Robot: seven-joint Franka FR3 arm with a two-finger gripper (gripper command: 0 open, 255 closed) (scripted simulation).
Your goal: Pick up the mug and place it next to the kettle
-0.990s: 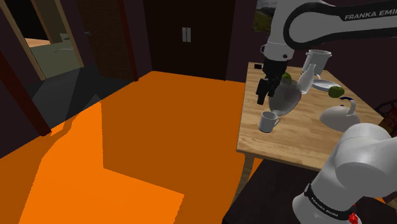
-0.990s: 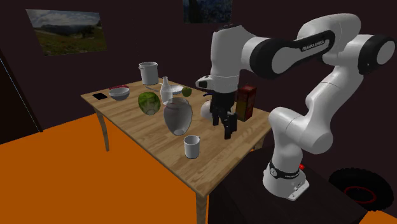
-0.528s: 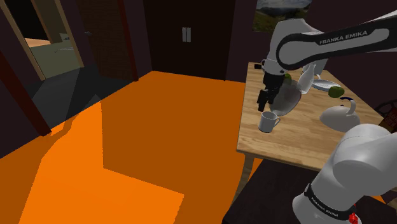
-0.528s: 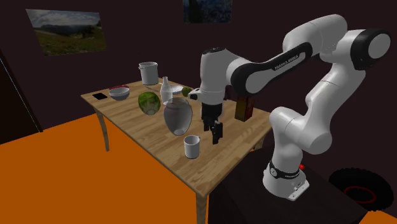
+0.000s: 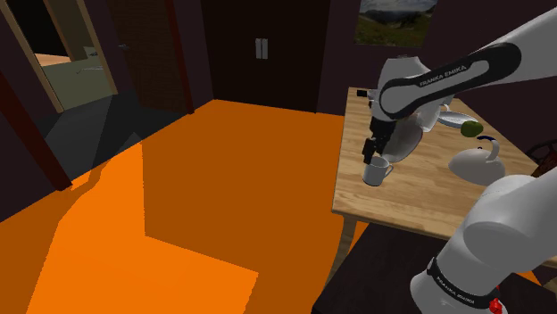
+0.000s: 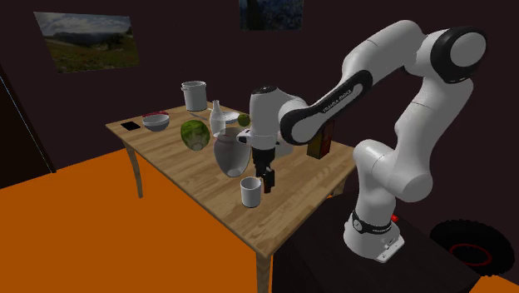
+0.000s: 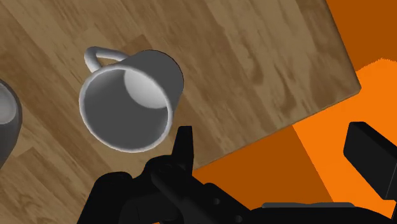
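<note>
A white mug (image 5: pixel 377 171) (image 6: pixel 250 192) stands upright on the wooden table (image 5: pixel 411 201), near the edge that faces the orange floor. My black gripper (image 5: pixel 369 153) (image 6: pixel 266 180) hangs just above it, beside its rim, and is open with nothing held. From the wrist I look into the mug (image 7: pixel 130 102). It lies outside one finger (image 7: pixel 183 143), not between the two, and the gripper (image 7: pixel 277 149) is over the table's edge. The white kettle (image 5: pixel 476 163) sits farther along the table, toward the shoulder view's right.
A clear glass vase (image 5: pixel 402 138) (image 6: pixel 232 152) stands right behind the mug and touches the arm's outline. Farther back are a green round object (image 6: pixel 195 134), a white bottle (image 6: pixel 216 118), a bowl (image 6: pixel 155 122), a white pot (image 6: pixel 194 95) and a dark red box (image 6: pixel 320 137).
The arm has swung the gripper down and across the table to the mug, from beside the vase's top to the mug's rim. The fingers stayed open. The mug has not moved.
</note>
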